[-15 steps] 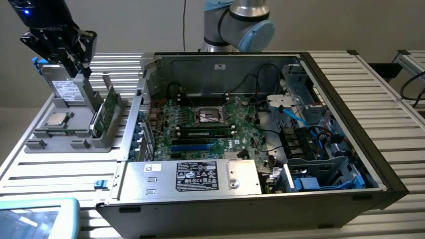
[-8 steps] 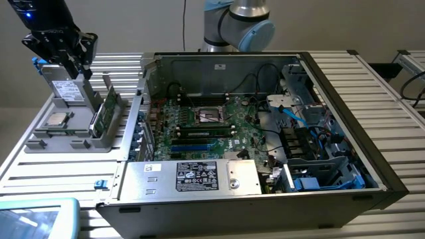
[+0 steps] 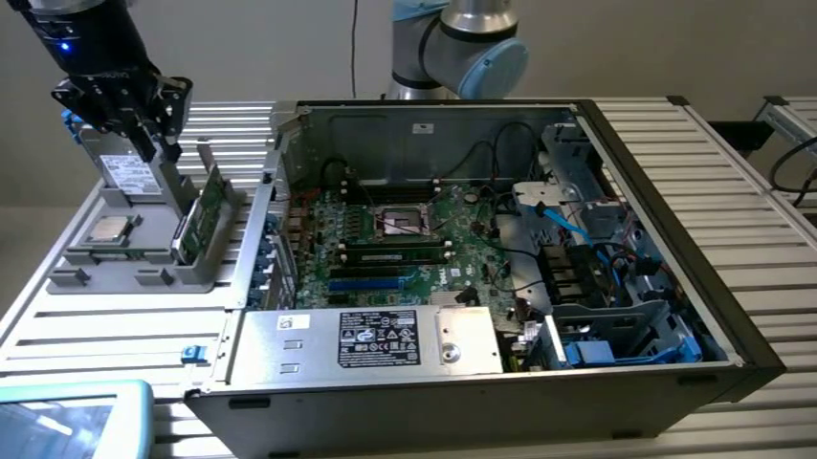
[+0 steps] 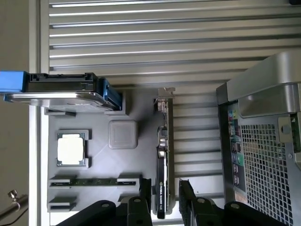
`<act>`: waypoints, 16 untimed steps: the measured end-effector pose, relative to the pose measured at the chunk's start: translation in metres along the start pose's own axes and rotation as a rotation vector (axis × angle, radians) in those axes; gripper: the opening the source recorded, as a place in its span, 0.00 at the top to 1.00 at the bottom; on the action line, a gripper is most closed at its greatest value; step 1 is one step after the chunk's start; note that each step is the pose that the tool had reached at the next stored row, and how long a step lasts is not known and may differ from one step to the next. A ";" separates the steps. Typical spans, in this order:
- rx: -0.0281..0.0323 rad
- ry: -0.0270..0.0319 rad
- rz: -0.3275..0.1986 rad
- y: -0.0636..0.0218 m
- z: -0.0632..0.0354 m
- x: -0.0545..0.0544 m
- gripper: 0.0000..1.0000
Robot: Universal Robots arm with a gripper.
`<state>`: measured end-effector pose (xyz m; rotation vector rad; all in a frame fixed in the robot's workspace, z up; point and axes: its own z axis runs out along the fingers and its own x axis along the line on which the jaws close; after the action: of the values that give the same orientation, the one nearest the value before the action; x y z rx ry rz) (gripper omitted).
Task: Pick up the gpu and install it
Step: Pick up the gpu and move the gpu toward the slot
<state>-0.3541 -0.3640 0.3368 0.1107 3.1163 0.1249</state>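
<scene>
Slatted table [image 3: 715,191] | gpu [image 4: 163,155] on edge | open jaws partly hide one end

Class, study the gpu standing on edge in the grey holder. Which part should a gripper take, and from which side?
Its upper long edge, from straight above, jaws closing on the two flat faces. The gpu stands upright in the holder, lower edge slotted in, both faces free.
</scene>
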 end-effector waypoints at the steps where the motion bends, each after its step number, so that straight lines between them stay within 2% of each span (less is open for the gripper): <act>1: 0.0000 0.0000 0.000 -0.0001 0.0018 0.000 0.62; 16: 0.0000 -0.0001 0.000 -0.0026 0.0289 0.005 0.62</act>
<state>-0.3582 -0.3639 0.3077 0.1108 3.1162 0.1249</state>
